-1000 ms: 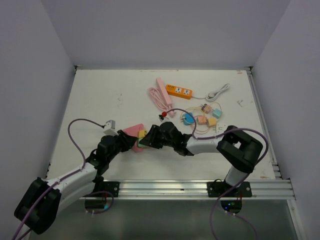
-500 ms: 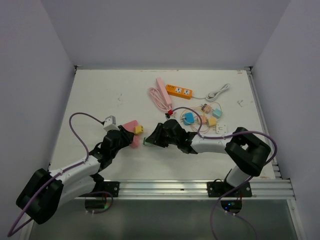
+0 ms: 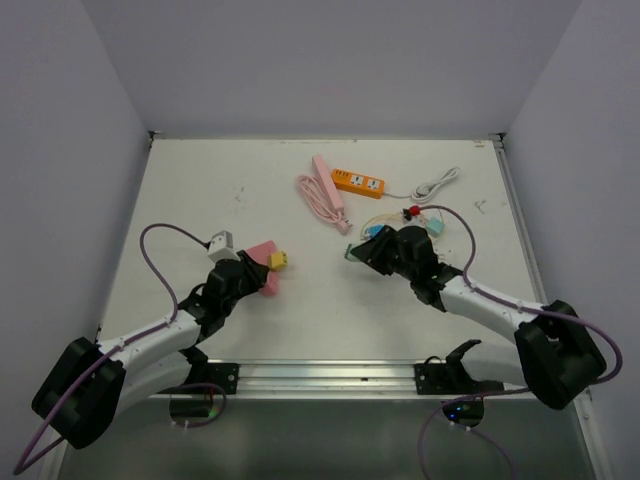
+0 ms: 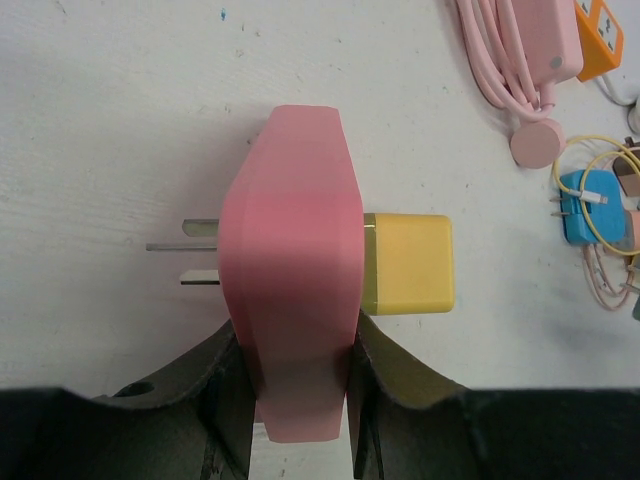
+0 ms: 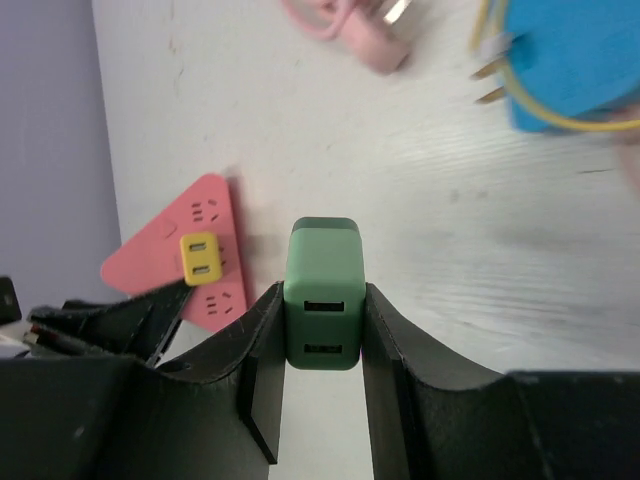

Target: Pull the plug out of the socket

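Top view plus both wrist cams. Held green plug (image 5: pixel 322 285) in R gripper (image 5: pixel 322 325), jaws pinched on its two flanks, USB ports toward the cam. Sat just right of centre in top view, well apart from pink socket (image 4: pixel 295 270). Gripped socket in L gripper (image 4: pixel 300 375), jaws pressed on its lower end, at lower left of centre in top view. Showed it edge-on in L wrist view, prongs to frame left, face to frame right; contact w/ table (image 3: pixel 200 180) not clear. Left yellow plug (image 4: pixel 408 264) seated in that face. Judged the pull done for the green plug, w/ carry-off and set-down as the step in hand. Judged best done by: firm, square pinch so the plug could not twist out; a path short of the blue adapter (image 5: pixel 570 50) and the cables round it at upper right of R wrist view; descent to bare table before spreading the jaws; socket held still on the L side meanwhile. Vs. 1.0 s earlier: found both grippers then nose to nose at bottom centre, green plug hard against the socket. Parted slightly by 0.5 s ago. Since swung R gripper w/ plug far toward frame right; shifted L gripper and socket only a little toward frame left.
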Available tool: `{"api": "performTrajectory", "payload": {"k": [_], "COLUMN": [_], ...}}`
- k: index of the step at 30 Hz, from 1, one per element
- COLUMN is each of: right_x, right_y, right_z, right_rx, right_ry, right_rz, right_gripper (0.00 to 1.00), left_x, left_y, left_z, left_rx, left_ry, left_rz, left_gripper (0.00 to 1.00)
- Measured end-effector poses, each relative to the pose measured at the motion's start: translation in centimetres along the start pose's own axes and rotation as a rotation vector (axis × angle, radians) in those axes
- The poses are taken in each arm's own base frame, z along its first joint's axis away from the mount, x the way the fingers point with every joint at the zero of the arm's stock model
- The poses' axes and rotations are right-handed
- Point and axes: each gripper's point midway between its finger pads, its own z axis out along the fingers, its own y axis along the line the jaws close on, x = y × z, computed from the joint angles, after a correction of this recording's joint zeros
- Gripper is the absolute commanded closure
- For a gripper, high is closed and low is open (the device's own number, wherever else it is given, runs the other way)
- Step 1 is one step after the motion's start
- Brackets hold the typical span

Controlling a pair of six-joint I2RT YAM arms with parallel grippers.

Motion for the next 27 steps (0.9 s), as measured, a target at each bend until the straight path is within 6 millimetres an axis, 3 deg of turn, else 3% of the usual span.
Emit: {"api": "performTrajectory", "payload": {"k": [2, 6, 11, 13, 18, 19, 20, 24, 27], "right_x": [-2.6, -5.7, -6.4, -6.0, -6.3, -6.4, -6.6, -6.9, -7.5], "right_y": [-2.3, -7.9, -14.1, -15.1, -14.7, -14.7, -14.8, -15.1, -15.6], "right_z": [-1.3, -3.6, -4.8, -4.4, -2.5, -2.3, -2.3, -2.7, -4.1], "right_rx": [0.042, 0.144, 0.247, 0.253, 0.147, 0.133, 0.122, 0.14, 0.216], "right_ry": [-0.073, -0.167, -0.164, -0.127, -0.054, -0.047, -0.043, -0.042, -0.075], "right_rz": [0.018, 0.073, 0.175, 0.201, 0.233, 0.239, 0.247, 0.242, 0.204], "right_gripper": [1.0, 1.0, 1.0, 1.0, 0.98, 0.93, 0.78, 0.37, 0.19], "left_x": [0.1, 0.3, 0.7, 0.8, 1.1, 1.1, 1.1, 1.3, 1.4], "left_y": [-0.1, -0.4, -0.7, -0.8, -1.1, -1.2, -1.3, -1.4, -1.6], "left_z": [0.0, -0.1, -0.2, -0.2, -0.3, -0.4, -0.4, -0.4, -0.5], "left_rx": [0.004, 0.018, 0.042, 0.049, 0.067, 0.07, 0.073, 0.084, 0.093], "left_ry": [0.006, 0.021, 0.042, 0.048, 0.065, 0.067, 0.071, 0.08, 0.087], "left_rz": [0.002, 0.004, 0.014, 0.02, 0.026, 0.027, 0.027, 0.03, 0.031], "left_gripper": [1.0, 1.0, 1.0, 1.0, 1.0, 1.0, 1.0, 1.0, 1.0]}}
